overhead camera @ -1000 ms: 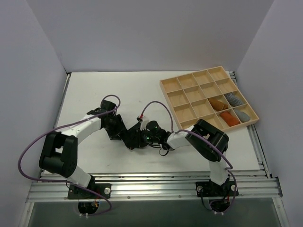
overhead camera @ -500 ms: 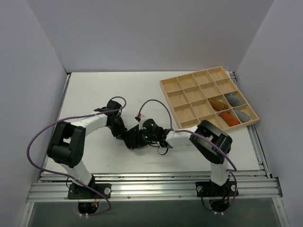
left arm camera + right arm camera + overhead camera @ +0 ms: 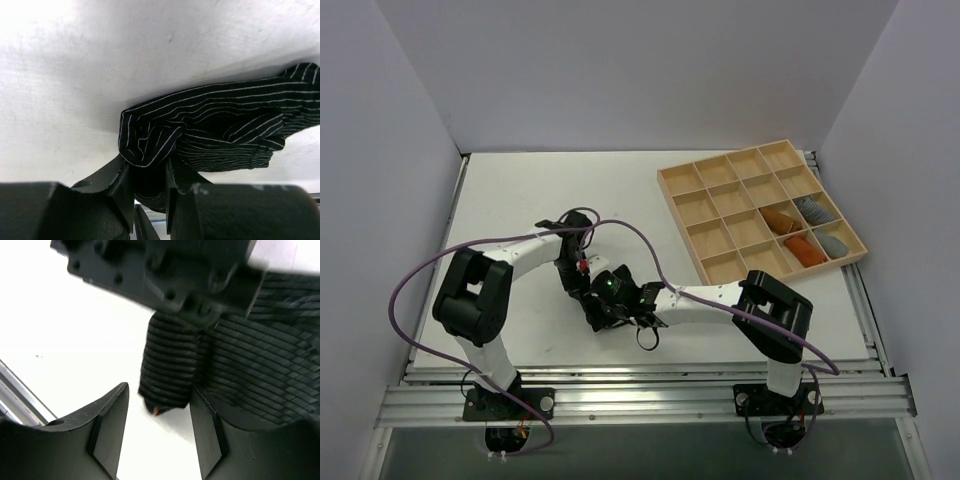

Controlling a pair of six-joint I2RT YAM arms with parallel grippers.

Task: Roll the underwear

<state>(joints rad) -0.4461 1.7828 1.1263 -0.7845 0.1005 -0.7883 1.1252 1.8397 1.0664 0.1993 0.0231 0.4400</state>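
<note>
white table (image 3: 510,190) under left gripper (image 3: 147,175) and right gripper (image 3: 157,435), matte, evenly lit, glare in the wrist views. plain pale grey back wall (image 3: 640,70) far beyond both. left wall (image 3: 380,150) and right wall (image 3: 910,130) to either side. metal rails (image 3: 640,385) behind them at the near edge.

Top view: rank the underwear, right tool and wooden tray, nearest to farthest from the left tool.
1. underwear: pinched in the left tool itself.
2. right tool: close beside it on the right, open.
3. wooden tray: far right of the table.
</note>
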